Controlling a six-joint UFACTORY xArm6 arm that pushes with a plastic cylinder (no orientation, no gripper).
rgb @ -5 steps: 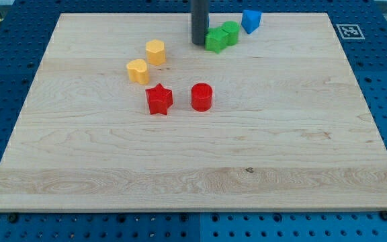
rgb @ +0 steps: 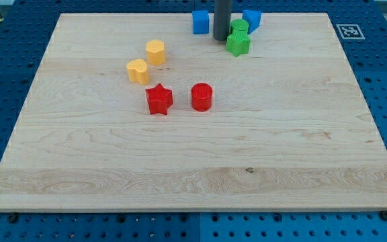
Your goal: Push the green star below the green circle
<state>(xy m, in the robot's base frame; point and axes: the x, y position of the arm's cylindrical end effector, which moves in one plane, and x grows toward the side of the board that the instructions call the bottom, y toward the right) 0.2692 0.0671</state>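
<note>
The green star (rgb: 238,44) lies near the view's top, right of centre, directly below the green circle (rgb: 239,27) and touching it. My tip (rgb: 221,39) stands just left of the green star, close to or touching it. The rod rises from the tip out of the view's top.
A blue cube (rgb: 201,21) sits left of the rod and a blue block (rgb: 251,19) right of the green circle. Two yellow blocks (rgb: 155,52) (rgb: 138,70) lie at left of centre. A red star (rgb: 158,99) and a red cylinder (rgb: 201,97) lie mid-board.
My tip moved right. The green star slid right and now sits below the green circle instead of at its left. The blue cube, hidden before by the rod, now shows.
</note>
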